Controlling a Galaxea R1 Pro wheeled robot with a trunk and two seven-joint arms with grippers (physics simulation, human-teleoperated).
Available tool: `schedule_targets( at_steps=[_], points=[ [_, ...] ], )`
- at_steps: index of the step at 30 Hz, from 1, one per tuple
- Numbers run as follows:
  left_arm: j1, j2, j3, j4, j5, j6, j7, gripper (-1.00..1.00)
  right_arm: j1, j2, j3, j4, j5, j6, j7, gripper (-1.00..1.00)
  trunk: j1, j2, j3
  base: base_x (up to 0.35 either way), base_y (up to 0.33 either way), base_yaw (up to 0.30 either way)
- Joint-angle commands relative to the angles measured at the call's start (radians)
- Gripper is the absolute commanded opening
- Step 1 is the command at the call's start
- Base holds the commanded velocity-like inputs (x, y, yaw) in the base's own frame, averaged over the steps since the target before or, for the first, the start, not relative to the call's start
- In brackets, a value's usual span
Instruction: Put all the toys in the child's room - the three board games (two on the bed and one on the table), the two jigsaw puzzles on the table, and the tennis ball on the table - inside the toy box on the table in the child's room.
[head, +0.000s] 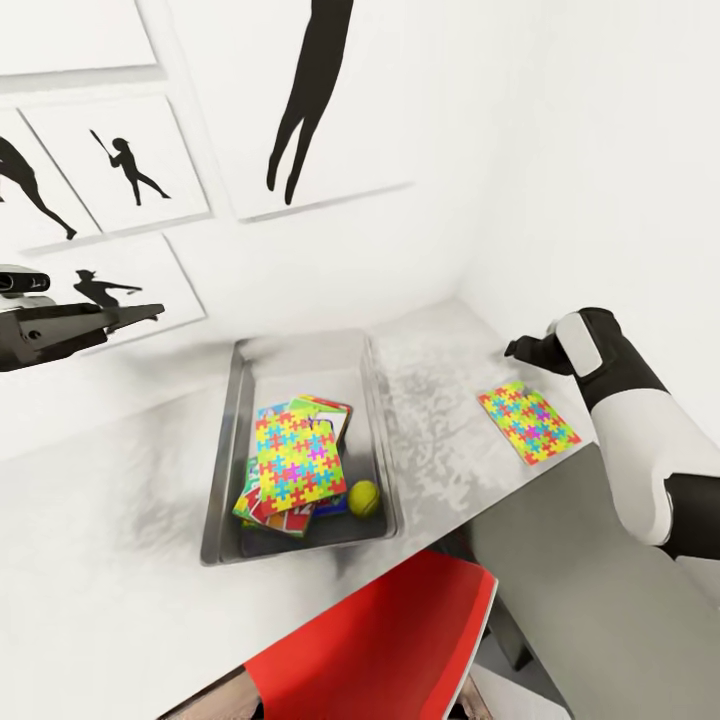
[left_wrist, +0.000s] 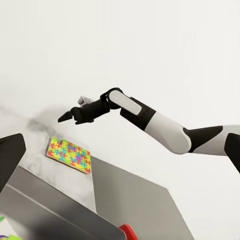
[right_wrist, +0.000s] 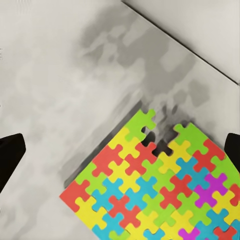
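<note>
The toy box (head: 232, 420) sits on the table (head: 110, 560) against the white wall, and it already holds most of the toys: one jigsaw puzzle (head: 298, 462) lies tilted on top of a stack of board games (head: 262, 508), whose green and red-edged lids peek out beneath it, and the tennis ball (head: 364, 497) rests in the box's near corner just beside that stack. How many games are in the stack cannot be counted with certainty. The one toy left out is the second jigsaw puzzle (head: 528, 422), lying flat on the table well to the right of the box, near the table's edge. The step in hand therefore looks like the pickup of this last puzzle. The right gripper (head: 522, 349) hangs above the table just beyond the puzzle, and in the right wrist view its two dark fingertips (right_wrist: 10, 160) stand far apart with nothing between them, the puzzle (right_wrist: 155, 190) below and partly off to one side. The left gripper (head: 135, 314) is raised at the left, clear of the box; its jaws hold nothing visible, though whether they are open or closed cannot be told. The next move probably calls for centring the right jaws over one edge of the thin mat, lowering until a fingertip can get under or pinch that edge, then carrying it across to the box.
</note>
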Motion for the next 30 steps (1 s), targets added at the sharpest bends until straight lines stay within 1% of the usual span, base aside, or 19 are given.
schedule_targets(
  at_steps=[1,14,17,18,21,25,30],
  points=[
    [-0.001,0.000,0.000,0.000,-0.001,0.011,-0.004,1.00,-0.002,0.000,0.000,-0.001,-0.010,0.002,-0.009,1.00,0.000,-0.002,-0.003,0.000,0.000,0.000],
    [0.000,0.002,-0.001,0.000,-0.002,0.011,-0.004,1.00,-0.012,-0.003,-0.001,-0.001,-0.010,-0.002,-0.009,1.00,0.000,-0.002,-0.025,0.000,0.000,0.000],
    [0.000,0.002,0.000,0.000,-0.002,0.011,-0.004,1.00,-0.013,-0.019,-0.002,-0.001,-0.010,-0.003,-0.009,1.00,0.000,-0.002,-0.029,0.000,0.000,0.000],
    [0.000,0.002,0.000,0.000,-0.002,0.011,-0.004,1.00,-0.013,-0.029,-0.003,-0.001,-0.010,-0.003,-0.010,1.00,0.000,-0.002,-0.031,0.000,0.000,0.000],
    [0.000,0.002,0.000,0.000,-0.002,0.011,-0.004,1.00,-0.013,-0.043,-0.004,-0.001,-0.010,-0.002,-0.010,1.00,0.000,-0.002,-0.036,0.000,0.000,0.000],
    [0.000,0.001,0.000,0.000,-0.002,0.011,-0.004,1.00,-0.013,-0.056,-0.004,-0.001,-0.011,-0.002,-0.010,1.00,0.000,-0.002,-0.043,0.000,0.000,0.000],
    [0.000,0.001,0.002,0.000,-0.002,0.011,-0.004,1.00,-0.013,-0.065,-0.004,-0.001,-0.011,-0.001,-0.009,1.00,0.000,-0.002,-0.051,0.000,0.000,0.000]
  ],
)
